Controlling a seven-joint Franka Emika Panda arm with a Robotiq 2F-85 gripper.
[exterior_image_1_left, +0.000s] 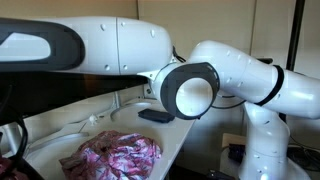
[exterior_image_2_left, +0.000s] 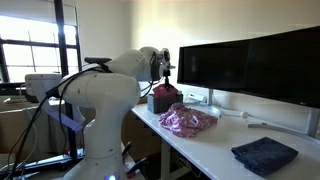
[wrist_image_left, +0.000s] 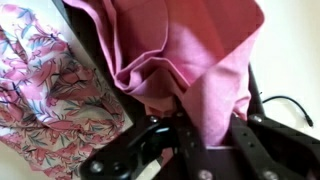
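My gripper (wrist_image_left: 208, 132) is shut on a plain pink cloth (wrist_image_left: 190, 55), a fold of it pinched between the two black fingers (wrist_image_left: 247, 135). The cloth hangs in folds from the jaws. In an exterior view the gripper (exterior_image_2_left: 164, 76) holds this cloth (exterior_image_2_left: 163, 98) just above the desk's far end, in front of the monitors. A crumpled floral pink-and-white cloth (wrist_image_left: 45, 95) lies on the white desk beside it; both exterior views show the floral cloth (exterior_image_2_left: 188, 121) (exterior_image_1_left: 120, 155) as a heap. In the view with the arm close up, the gripper is out of the picture.
Two wide dark monitors (exterior_image_2_left: 245, 62) stand along the back of the white desk (exterior_image_2_left: 205, 150). A folded dark blue cloth (exterior_image_2_left: 264, 155) lies near the desk's front end. A flat dark object (exterior_image_1_left: 155, 116) rests beyond the floral heap. A black cable (wrist_image_left: 290, 104) runs across the desk.
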